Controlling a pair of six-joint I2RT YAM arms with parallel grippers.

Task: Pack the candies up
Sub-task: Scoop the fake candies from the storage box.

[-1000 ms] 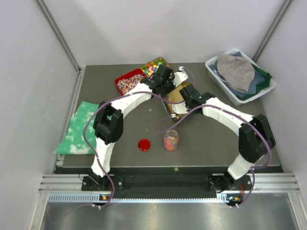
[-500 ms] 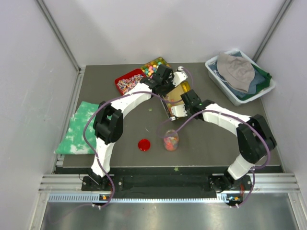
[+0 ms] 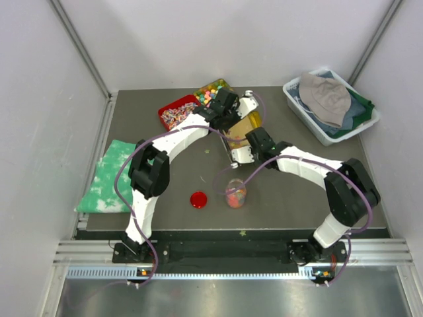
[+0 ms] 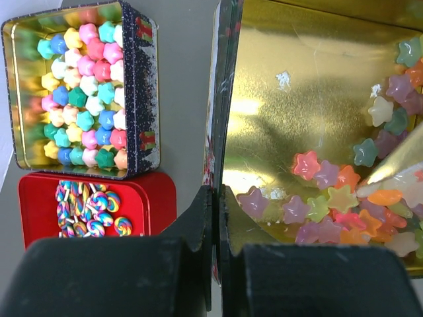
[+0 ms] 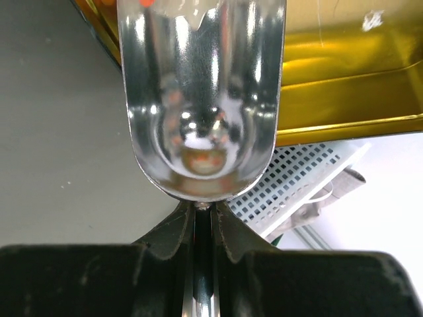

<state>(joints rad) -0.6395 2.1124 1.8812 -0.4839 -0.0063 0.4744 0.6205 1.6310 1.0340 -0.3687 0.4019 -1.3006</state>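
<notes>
**Two robot arms at a gold tin of jelly candies, one gripping the tin, one holding a scoop**

Two white arms reach from the near edge of a dark worktop (image 3: 297, 191) to an open gold tin (image 4: 297, 66) lying near the middle, toward the back edge. The left gripper (image 4: 213, 198) has its jaws pinched tight on the tin's side wall. The right gripper (image 5: 203, 211) has its jaws nearly closed on the thin handle of a shiny metal scoop (image 5: 198, 99), whose front end reaches over the tin's rim. The candies (image 4: 330, 205), tiny glossy star shapes in orange, pink, purple and green, lie heaped in one part of the tin, and the scoop's tip rests among them. More of them fill the bottom of a clear cup (image 3: 235, 193) standing toward the near edge, with a red lid (image 3: 198, 199) just to its left. Along the back edge sit a second tin (image 4: 139, 99) of pastel stars and a red tray (image 4: 155, 198) of striped sweets. A green cloth (image 3: 109, 175) lies by the left edge, and a bin (image 3: 294, 92) of clothing fills the back right corner.
</notes>
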